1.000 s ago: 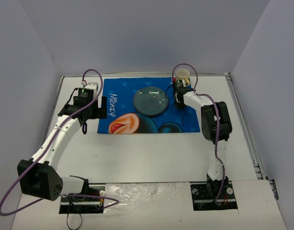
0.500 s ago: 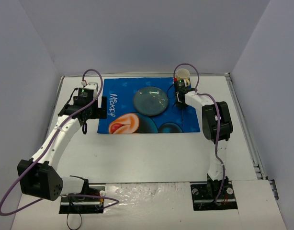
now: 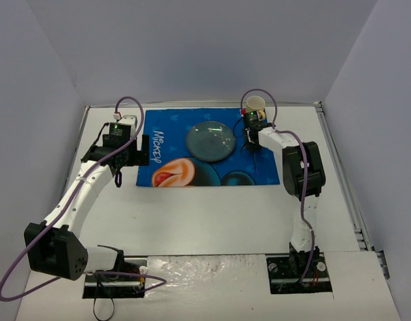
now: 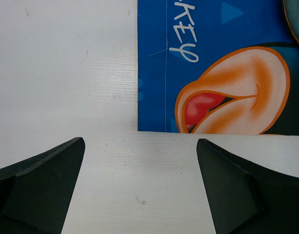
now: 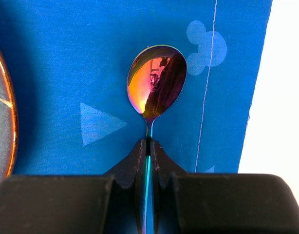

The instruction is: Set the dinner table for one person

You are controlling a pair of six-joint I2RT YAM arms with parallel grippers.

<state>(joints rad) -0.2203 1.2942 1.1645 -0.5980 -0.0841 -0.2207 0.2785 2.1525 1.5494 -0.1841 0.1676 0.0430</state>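
On the white dinner table (image 3: 212, 214) lies a blue Mickey placemat (image 3: 192, 170) with a grey-blue plate (image 3: 211, 141) on it. My right gripper (image 5: 148, 145) is shut on the thin handle of an iridescent spoon (image 5: 157, 83), whose bowl points away over the placemat just right of the plate's rim (image 5: 3, 122). From above, the right gripper (image 3: 252, 138) sits between the plate and the mat's right edge. My left gripper (image 4: 140, 180) stands open and holds nothing over bare table by the placemat's near left corner (image 4: 154, 117); in the top view this gripper (image 3: 130, 152) is at the mat's left edge.
A cream cup (image 3: 255, 104) stands upright at the placemat's far right corner, just behind the right wrist. Grey walls close in the back and both sides. Metal rails (image 3: 346, 187) run along the table's right edge.
The right wrist has stayed in place with the spoon. The left arm has not moved.
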